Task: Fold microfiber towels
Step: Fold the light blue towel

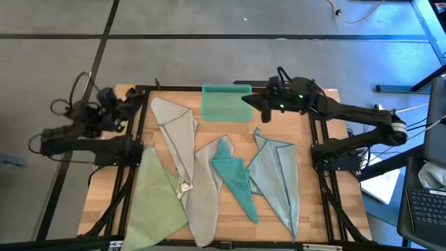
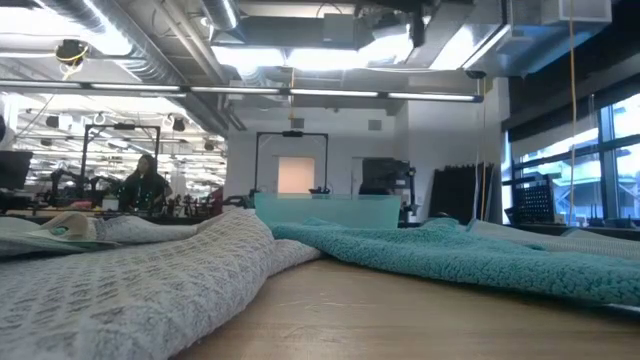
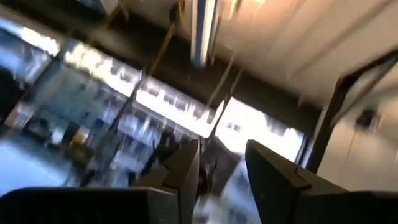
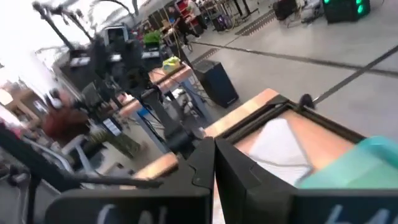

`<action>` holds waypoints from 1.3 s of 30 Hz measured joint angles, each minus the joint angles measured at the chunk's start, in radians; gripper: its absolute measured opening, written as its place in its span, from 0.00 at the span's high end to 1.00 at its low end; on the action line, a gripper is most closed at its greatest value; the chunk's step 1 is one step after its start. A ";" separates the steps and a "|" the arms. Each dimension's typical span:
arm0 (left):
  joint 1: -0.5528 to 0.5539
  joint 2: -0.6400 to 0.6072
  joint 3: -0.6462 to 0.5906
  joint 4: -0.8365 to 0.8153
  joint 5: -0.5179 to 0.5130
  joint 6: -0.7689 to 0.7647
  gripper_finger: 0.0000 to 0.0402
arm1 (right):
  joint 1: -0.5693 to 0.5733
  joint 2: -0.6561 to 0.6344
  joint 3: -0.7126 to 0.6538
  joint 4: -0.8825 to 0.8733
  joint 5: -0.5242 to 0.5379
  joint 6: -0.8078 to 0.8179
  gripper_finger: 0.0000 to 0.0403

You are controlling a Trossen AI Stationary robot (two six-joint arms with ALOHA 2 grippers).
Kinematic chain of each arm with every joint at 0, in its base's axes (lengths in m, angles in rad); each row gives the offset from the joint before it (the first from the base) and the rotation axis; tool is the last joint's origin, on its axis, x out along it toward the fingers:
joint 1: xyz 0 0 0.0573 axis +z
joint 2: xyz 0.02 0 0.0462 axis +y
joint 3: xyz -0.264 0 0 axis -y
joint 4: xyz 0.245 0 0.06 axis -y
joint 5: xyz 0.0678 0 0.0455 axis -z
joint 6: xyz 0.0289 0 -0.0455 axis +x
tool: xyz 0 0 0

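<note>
Grey (image 1: 182, 150), pale green (image 1: 156, 195), teal (image 1: 235, 178) and blue-green (image 1: 277, 178) microfiber towels lay spread unfolded across the wooden counter (image 1: 317, 209), before a teal bin (image 1: 226, 102). Left hand (image 1: 141, 102) hung at the far-left corner, fingers apart, empty. Right hand (image 1: 249, 101) hovered beside the bin, fingers together, empty.

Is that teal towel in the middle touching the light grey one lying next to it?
Touching. In the high view the teal towel overlaps the edge of the light grey towel beside it, with no bare table between them where they meet.
</note>
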 joint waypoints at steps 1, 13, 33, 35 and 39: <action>0.000 0.071 0.061 -0.077 0.031 0.006 0.69 | 0.000 0.021 0.022 -0.004 -0.002 0.045 0.96; -0.009 0.673 0.453 -0.241 0.368 -0.177 0.69 | -0.046 0.038 0.110 -0.116 -0.705 0.232 0.96; -0.001 0.908 0.458 -0.653 0.234 -0.179 0.69 | -0.030 0.046 0.109 -0.747 -0.303 -0.110 0.96; -0.002 0.941 0.458 -0.677 0.285 -0.167 0.69 | -0.026 0.046 0.109 -0.897 -0.294 -0.161 0.92; -0.013 1.016 0.459 -0.762 0.358 -0.133 0.69 | -0.003 0.044 0.109 -1.135 -0.296 -0.208 0.79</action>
